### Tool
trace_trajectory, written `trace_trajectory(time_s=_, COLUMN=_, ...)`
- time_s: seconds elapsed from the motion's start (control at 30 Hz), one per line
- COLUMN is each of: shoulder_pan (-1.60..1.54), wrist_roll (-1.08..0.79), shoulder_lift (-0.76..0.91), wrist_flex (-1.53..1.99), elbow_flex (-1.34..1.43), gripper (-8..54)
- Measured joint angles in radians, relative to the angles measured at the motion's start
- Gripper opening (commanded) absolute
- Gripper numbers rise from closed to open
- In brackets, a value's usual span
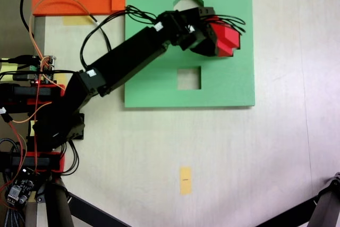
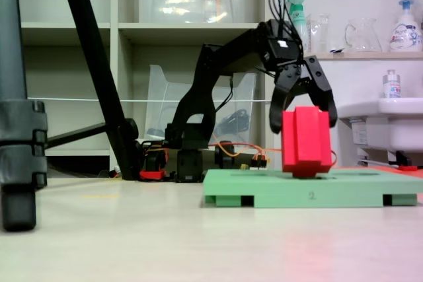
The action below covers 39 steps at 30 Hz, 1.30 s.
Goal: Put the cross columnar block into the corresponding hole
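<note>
Gripper (image 2: 303, 120) jaws spread about block-wide, one on each side of the red block's (image 2: 307, 140) upper part (gripping it) | block upright, its foot at the green board's (image 2: 264, 193) top surface | overhead: block (image 1: 227, 40) over the board's (image 1: 154, 83) right part, up and right of the square cutout (image 1: 189, 78)

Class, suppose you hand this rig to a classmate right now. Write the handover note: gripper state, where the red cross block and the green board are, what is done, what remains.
Gripper: shut on the red cross block, holding it upright from above.
Block: its lower end sits at the top face of the green board; whether it has entered the plus-shaped cutout cannot be told, as arm and block cover that spot in both fixed views.
Done: block picked up and brought over the board.
Left: confirm alignment, push it down fully, release, withdraw.
</note>
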Motion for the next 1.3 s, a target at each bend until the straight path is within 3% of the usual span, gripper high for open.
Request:
trace_trajectory(time_s=0.6, shoulder_pan=-0.005, wrist_roll=0.0, shoulder_lift=-0.084, wrist_flex=-0.037, elbow_flex=-0.018, gripper=23.0)
trace_trajectory(time_s=1.0, shoulder_pan=0.017, wrist_roll=-0.005, shoulder_lift=-0.147, wrist_flex=-0.037, elbow_flex=-0.101, gripper=30.8)
trace_trajectory(time_s=1.17, shoulder_pan=0.017, wrist_roll=-0.003, shoulder_lift=-0.163, wrist_flex=-0.037, elbow_flex=-0.114, gripper=36.3)
trace_trajectory(time_s=1.27, shoulder_pan=0.015, wrist_roll=-0.002, shoulder_lift=-0.163, wrist_flex=-0.035, elbow_flex=-0.117, gripper=49.4)
trace_trajectory(time_s=1.3, shoulder_pan=0.012, wrist_roll=-0.002, shoulder_lift=-0.163, wrist_flex=-0.029, elbow_flex=-0.117, gripper=51.2)
